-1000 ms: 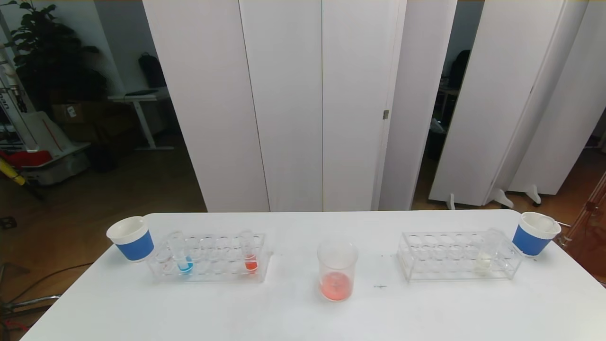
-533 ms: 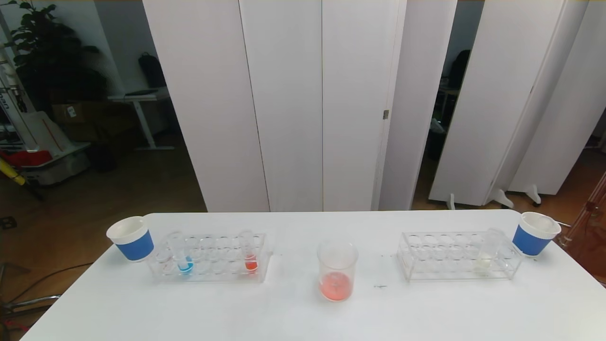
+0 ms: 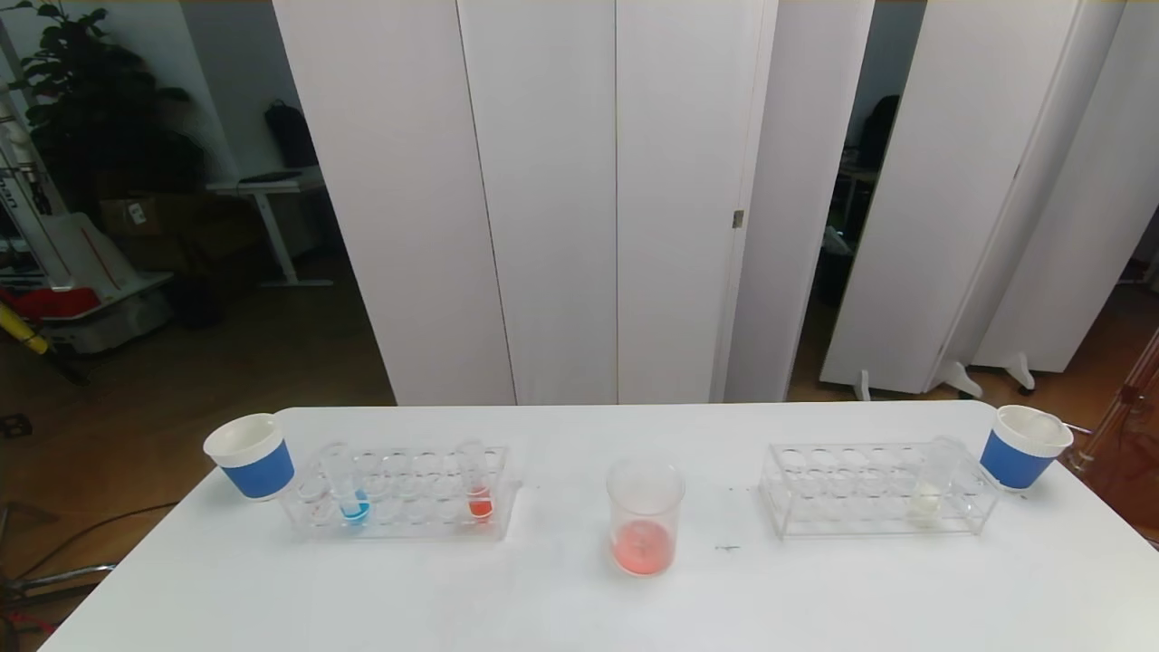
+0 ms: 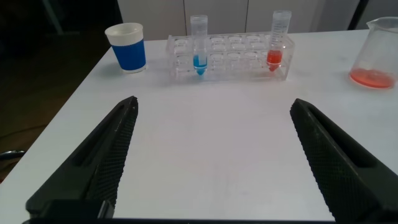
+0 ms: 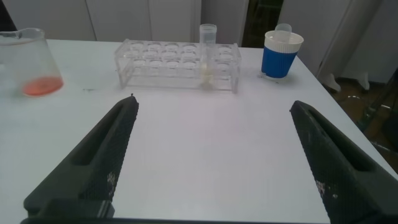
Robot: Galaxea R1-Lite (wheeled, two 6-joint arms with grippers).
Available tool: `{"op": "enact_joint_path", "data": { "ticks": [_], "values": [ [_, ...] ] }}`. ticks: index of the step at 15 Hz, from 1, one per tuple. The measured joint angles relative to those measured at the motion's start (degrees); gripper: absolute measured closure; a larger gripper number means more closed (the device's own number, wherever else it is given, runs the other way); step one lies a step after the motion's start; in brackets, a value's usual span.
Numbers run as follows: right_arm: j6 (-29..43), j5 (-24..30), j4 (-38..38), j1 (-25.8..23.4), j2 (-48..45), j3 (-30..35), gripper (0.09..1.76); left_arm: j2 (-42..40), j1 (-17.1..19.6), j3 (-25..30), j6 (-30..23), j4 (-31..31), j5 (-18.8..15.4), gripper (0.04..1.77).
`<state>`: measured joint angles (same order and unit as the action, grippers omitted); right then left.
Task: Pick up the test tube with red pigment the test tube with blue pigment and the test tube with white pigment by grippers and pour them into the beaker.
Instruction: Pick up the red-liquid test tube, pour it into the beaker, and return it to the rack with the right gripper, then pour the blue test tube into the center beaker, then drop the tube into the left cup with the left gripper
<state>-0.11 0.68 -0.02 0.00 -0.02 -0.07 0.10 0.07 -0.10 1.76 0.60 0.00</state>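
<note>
The beaker (image 3: 645, 516) stands mid-table with orange-red liquid at its bottom. The blue test tube (image 3: 351, 493) and a red one (image 3: 477, 489) sit upright in the left rack (image 3: 398, 493); the white tube (image 3: 931, 493), faint from here, is in the right rack (image 3: 874, 489). Left gripper (image 4: 211, 162) and right gripper (image 5: 211, 162) hang near, jaws wide, holding nothing.

— Where's the head camera looking from?

— High above the near edge of the table (image 3: 815, 589), facing forward and down across to the far edge and the white panels (image 3: 543, 181) beyond.

— And the wrist cameras?

— Low over the near edge, facing the far side between their own open fingers. Each shares the beaker (image 4: 378, 53) (image 5: 28, 62) with the head view (image 3: 644, 516).
</note>
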Motion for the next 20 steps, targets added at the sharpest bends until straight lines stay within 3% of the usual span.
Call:
{"op": "enact_joint_path", "data": {
  "ticks": [20],
  "values": [
    [0.01,0.00,0.02,0.00,0.00,0.00,0.10,0.00,0.02,0.00,0.33,0.02,0.02,0.06]
  ]
}}
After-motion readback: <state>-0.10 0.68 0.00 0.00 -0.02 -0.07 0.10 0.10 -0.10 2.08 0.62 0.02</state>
